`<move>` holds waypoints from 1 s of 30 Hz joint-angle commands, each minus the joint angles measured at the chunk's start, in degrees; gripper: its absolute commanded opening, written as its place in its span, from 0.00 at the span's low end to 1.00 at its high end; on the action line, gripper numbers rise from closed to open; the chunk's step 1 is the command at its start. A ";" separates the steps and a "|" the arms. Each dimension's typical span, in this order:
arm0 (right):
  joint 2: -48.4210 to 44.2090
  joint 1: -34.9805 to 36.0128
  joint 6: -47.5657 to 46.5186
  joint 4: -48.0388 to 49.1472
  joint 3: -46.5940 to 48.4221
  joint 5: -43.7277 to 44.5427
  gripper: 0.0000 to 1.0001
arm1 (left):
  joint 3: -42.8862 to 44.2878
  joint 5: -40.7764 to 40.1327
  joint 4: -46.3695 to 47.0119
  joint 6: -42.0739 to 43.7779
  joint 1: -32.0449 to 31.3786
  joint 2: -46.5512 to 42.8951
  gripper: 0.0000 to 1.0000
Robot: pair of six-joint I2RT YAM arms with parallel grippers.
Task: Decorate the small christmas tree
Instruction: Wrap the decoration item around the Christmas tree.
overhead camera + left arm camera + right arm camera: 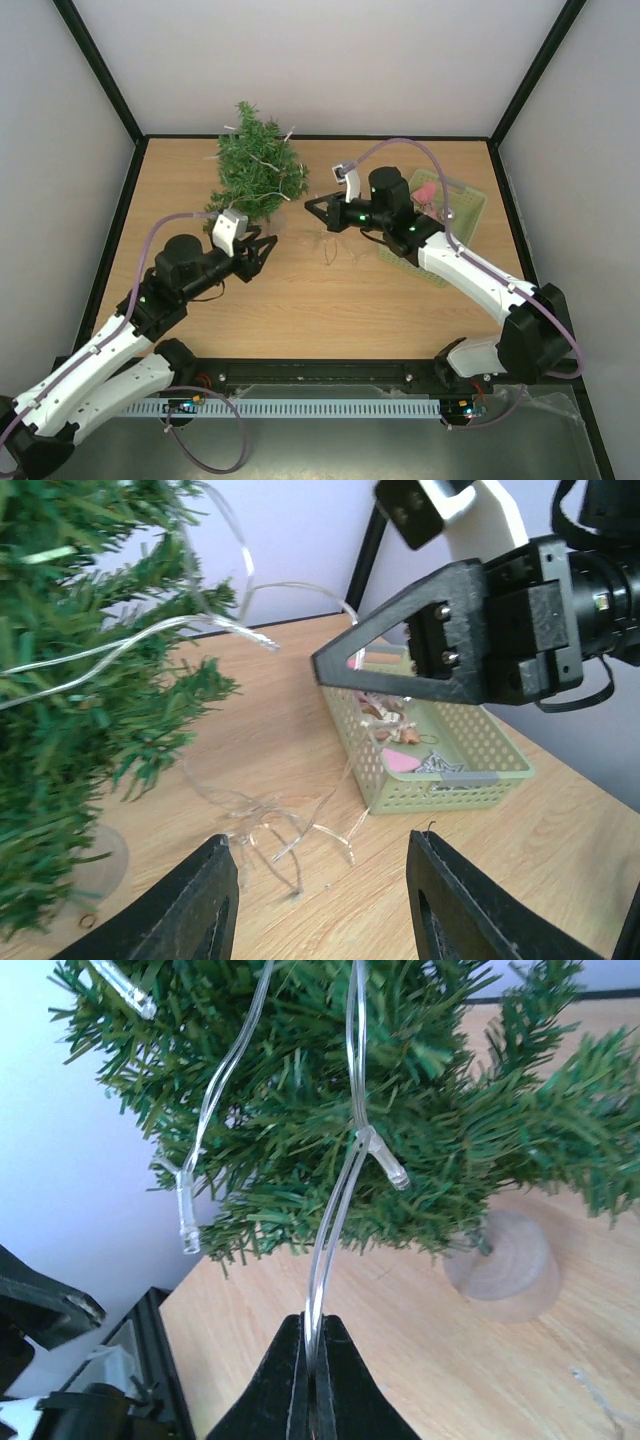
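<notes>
Top external view: the wooden desk [300, 300] fills the floor of the enclosure. The left arm [110, 340] and right arm [480, 275] reach in from the bottom edge toward the upper middle of the frame. The small christmas tree [255, 165] stands upright in the upper left-centre, near the top edge of the desk, on a pale round base [505, 1265]. A pale green basket [455, 205] sits at the upper right, partly under the right arm. The left wrist view shows small ornaments inside it, too jumbled to name. A clear light string [335, 1210] hangs over the tree's branches. A loose tangle [270, 830] of the same clear wire lies on the desk between tree and basket. The right fingers [312, 1390] are pressed together, pinching a doubled strand of that string just below the foliage. The left fingers [262, 247] stand apart with nothing between them, low over the desk just beside the tree's base.
</notes>
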 commanded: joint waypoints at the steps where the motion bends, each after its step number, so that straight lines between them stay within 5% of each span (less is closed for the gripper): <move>1: -0.78 1.41 4.59 5.83 -1.56 -2.57 0.02 | -1.54 -8.68 7.62 -0.98 -5.83 1.32 0.48; 19: 3.54 4.37 18.65 22.95 -7.15 -4.20 0.02 | -6.74 -15.34 15.49 2.27 -11.95 4.22 0.48; 27: 5.91 6.00 16.98 23.30 -8.36 -0.75 0.04 | -6.74 -16.03 14.73 2.65 -12.04 2.79 0.48; 30: 4.79 6.05 7.94 16.61 -7.16 2.33 0.15 | -6.55 -16.61 13.90 2.79 -12.03 2.20 0.49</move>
